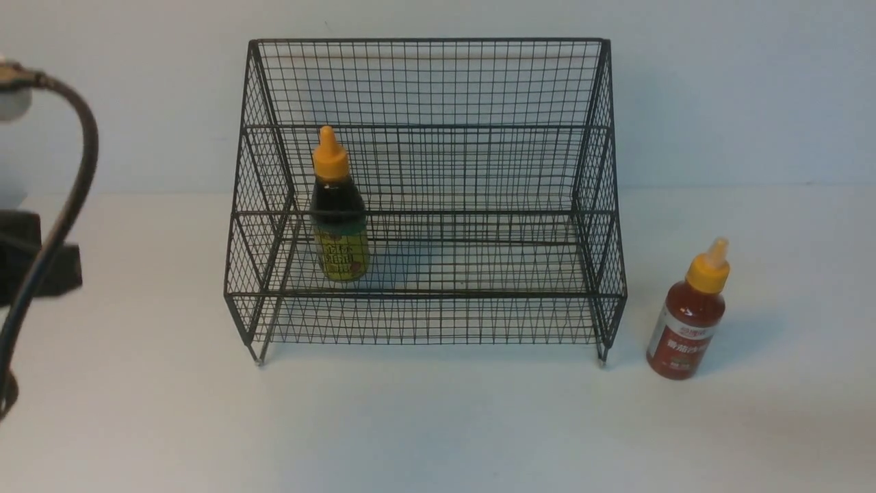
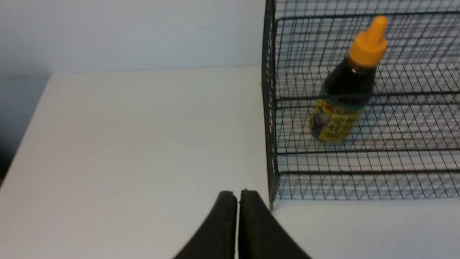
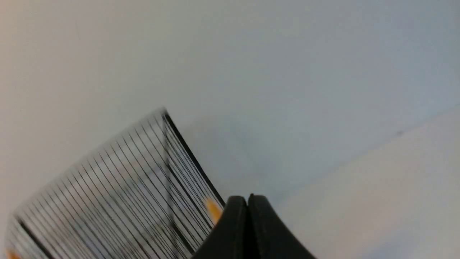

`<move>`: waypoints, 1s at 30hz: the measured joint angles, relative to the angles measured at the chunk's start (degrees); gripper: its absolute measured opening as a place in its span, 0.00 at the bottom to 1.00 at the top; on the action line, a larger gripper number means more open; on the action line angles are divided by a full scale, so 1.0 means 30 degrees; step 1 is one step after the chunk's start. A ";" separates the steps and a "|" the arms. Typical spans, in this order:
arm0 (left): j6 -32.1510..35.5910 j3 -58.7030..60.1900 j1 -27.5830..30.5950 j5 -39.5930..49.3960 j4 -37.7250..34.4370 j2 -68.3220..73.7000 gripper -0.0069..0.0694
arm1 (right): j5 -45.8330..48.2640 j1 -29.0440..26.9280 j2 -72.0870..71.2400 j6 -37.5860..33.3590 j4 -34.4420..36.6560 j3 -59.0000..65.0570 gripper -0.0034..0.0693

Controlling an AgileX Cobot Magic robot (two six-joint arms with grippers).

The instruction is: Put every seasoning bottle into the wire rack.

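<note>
The black wire rack [image 1: 424, 294] stands at the middle of the white table. The dark seasoning bottle [image 1: 340, 253] with the yellow-green label stands upright inside it, on the lower tier at the left. The red sauce bottle [image 1: 688, 329] stands upright on the table just right of the rack, outside it. In the left wrist view my left gripper [image 2: 237, 194] is shut and empty, off the rack's [image 2: 269, 108] left front corner, with the dark bottle [image 2: 334, 118] beyond. My right gripper [image 3: 248, 197] is shut and empty, beside the blurred rack [image 3: 143, 180]; an orange cap tip [image 3: 212, 210] shows next to it.
A dark cable [image 1: 75, 185] and a black arm part [image 1: 20, 253] sit at the far left of the front view. A pale wall stands behind the rack. The white table [image 1: 438, 424] stretches in front of the rack and to its left [image 2: 143, 144].
</note>
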 joint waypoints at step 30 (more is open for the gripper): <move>0.0270 0.8285 0.0000 -0.2860 -0.2334 -0.9971 0.08 | 0.3821 0.2966 1.4978 -0.6677 -0.6977 -1.2334 0.03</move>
